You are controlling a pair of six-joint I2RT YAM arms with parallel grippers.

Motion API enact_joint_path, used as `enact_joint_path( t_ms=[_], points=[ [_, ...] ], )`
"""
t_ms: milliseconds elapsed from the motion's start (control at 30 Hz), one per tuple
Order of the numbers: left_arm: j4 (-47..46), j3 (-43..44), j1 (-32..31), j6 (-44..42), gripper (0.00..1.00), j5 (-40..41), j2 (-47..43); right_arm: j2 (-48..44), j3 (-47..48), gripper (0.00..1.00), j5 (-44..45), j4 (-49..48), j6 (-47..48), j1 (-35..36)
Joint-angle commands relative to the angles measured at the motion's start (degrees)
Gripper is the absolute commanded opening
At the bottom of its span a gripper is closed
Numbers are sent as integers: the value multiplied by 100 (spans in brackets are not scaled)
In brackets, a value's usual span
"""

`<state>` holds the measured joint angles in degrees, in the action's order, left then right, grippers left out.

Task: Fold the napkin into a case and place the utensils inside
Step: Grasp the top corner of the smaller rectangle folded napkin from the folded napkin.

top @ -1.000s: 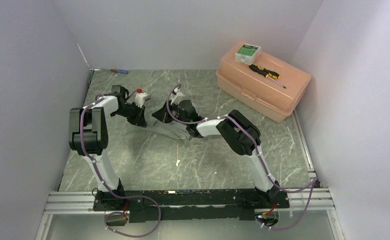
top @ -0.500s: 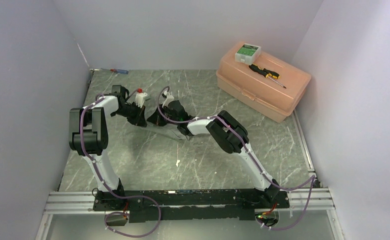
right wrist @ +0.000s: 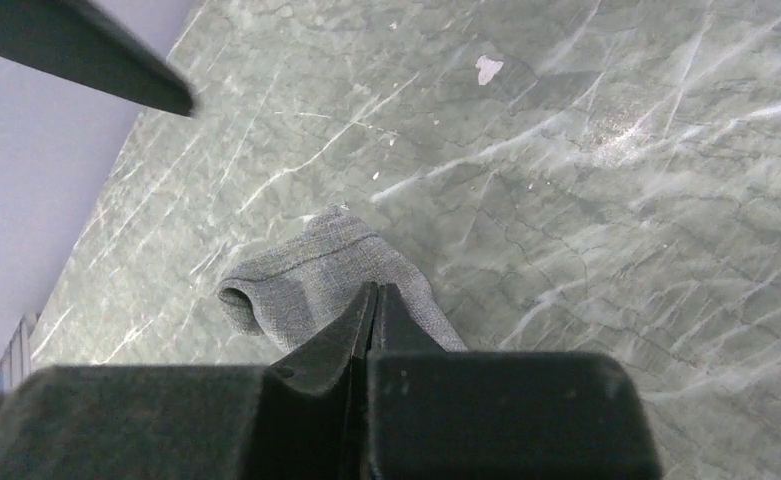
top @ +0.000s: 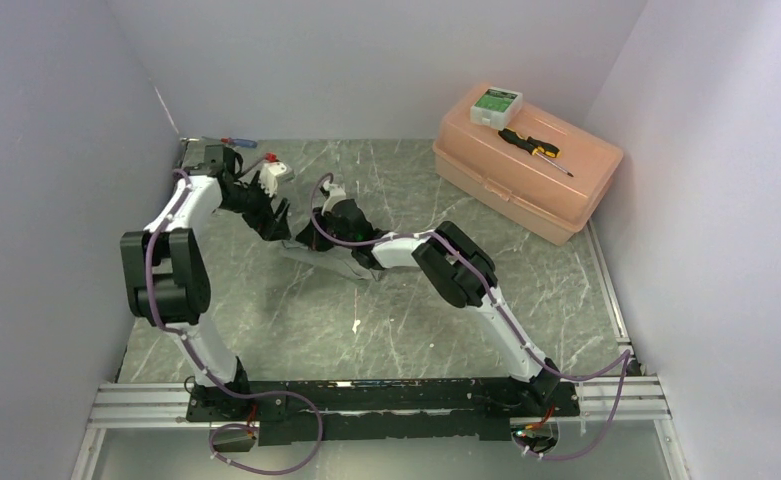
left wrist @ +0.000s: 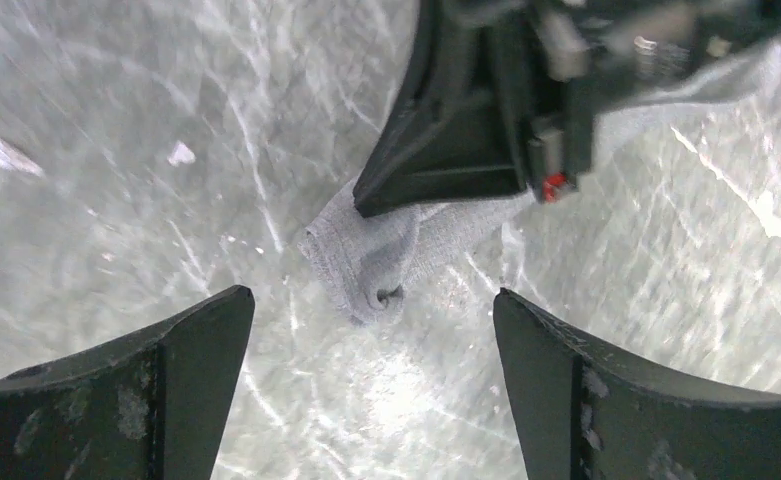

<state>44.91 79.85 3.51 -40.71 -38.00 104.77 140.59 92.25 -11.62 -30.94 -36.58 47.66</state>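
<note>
top external: left claw (top: pixel 274 218) outstretched, agape

text: none legible | label on small box (top: pixel 495 103) (too small)

— What sort of place is this?

— A robotics lab cell, I'd say. The left arm (top: pixel 166 275) and the right arm (top: pixel 466 272) are bolted side by side to an aluminium rail (top: pixel 136 405) at the near edge of a marble-patterned worktop (top: pixel 396 325).

— Couldn't it be a workshop?

— Hardly. Plain pale walls (top: pixel 366 70) box the worktop in on three sides like a test booth. A peach plastic toolbox (top: pixel 526 185) sits in the corner with a screwdriver (top: pixel 531 146) on its lid.
</note>
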Motion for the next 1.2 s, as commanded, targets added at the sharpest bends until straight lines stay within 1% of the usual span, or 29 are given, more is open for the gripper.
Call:
enact_joint_path(
  t_ms=[0, 100, 233, 367, 533, 600, 667, 733, 833, 967, 1100, 1167],
  points=[
    [775, -34, -10, -2206, 95, -468, -635, 301, 71, 0, -67, 912, 101, -142],
    [745, -493, -23, -3104, 95, -298, -798, 255, -75, 0, -99, 782, 29, -195],
    [-13, -1393, -78, -4015, 95, -231, -1185, 275, -68, 0, -177, 757, 24, -209],
    [-560, -1835, -209, -4412, 95, -141, -1191, 310, 3, 0, -233, 773, 18, -220],
    [-1611, -2396, -241, -4935, 95, -18, -1336, 349, 64, 0, -261, 786, -30, -231],
    [-1863, -2510, -248, -5106, 95, 45, -1337, 375, 88, 0, -273, 786, -35, -230],
    [-1983, -2622, -252, -5469, 95, 118, -1333, 404, 121, 0, -298, 787, -55, -231],
    [-2368, -2863, -253, -5571, 95, 169, -1403, 408, 144, 0, -283, 812, -52, -231],
    [-2690, -2839, -254, -5234, 95, 296, -1410, 403, 142, 0, -281, 795, -50, -226],
    [-2504, -2619, -187, -5115, 95, 339, -1416, 421, 159, 0, -284, 825, -53, -233],
    [-2523, -2588, -216, -5208, 95, 232, -1426, 417, 123, 0, -280, 823, -67, -231],
    [-2224, -2546, -239, -5438, 95, 148, -1424, 393, 118, 0, -255, 830, -57, -231]
  ],
)
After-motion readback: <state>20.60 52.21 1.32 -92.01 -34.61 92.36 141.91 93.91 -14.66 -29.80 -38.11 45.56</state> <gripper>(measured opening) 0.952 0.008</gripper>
